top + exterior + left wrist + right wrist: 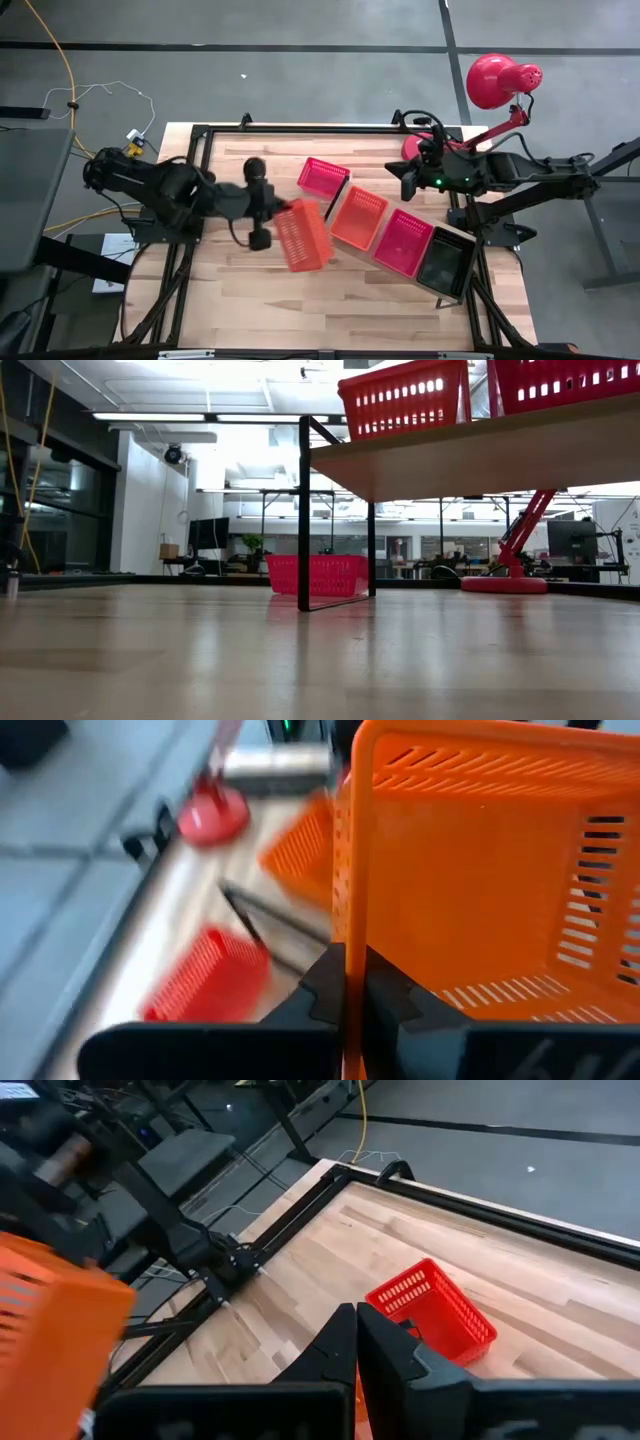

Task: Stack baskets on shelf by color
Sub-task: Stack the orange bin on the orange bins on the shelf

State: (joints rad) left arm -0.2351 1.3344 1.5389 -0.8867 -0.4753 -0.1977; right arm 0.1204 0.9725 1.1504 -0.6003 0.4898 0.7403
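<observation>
Working from the biggest thing down, I start with the tabletop [250, 300], whose planks carry the raised shelf [340, 205], a pale board running diagonally toward the right arm on its black bracket [303, 510]. Three baskets sit on it in a row: an orange basket [360, 217], a red basket [404, 241] next to it, and a black basket [445, 262] at the far end. I read that row as one spot per color, so each new basket should nest into its match.

My left pincer [262, 215] is clenched on the rim of a second orange one, the held basket [303, 236], gripping one wall edge-on; the left wrist view shows the fingers [325, 985] pinching that thin wall. Held by the rim, it hangs tilted above the tabletop, near the shelf's bracket end, which should let me lower it mouth-up into the orange one.

Another red basket, the loose basket [323, 177], rests on the tabletop just beyond the shelf, waiting its turn.

My right pincer [410, 182] hovers past the shelf's middle, fingers drawn together on nothing, kept clear of the path.
</observation>
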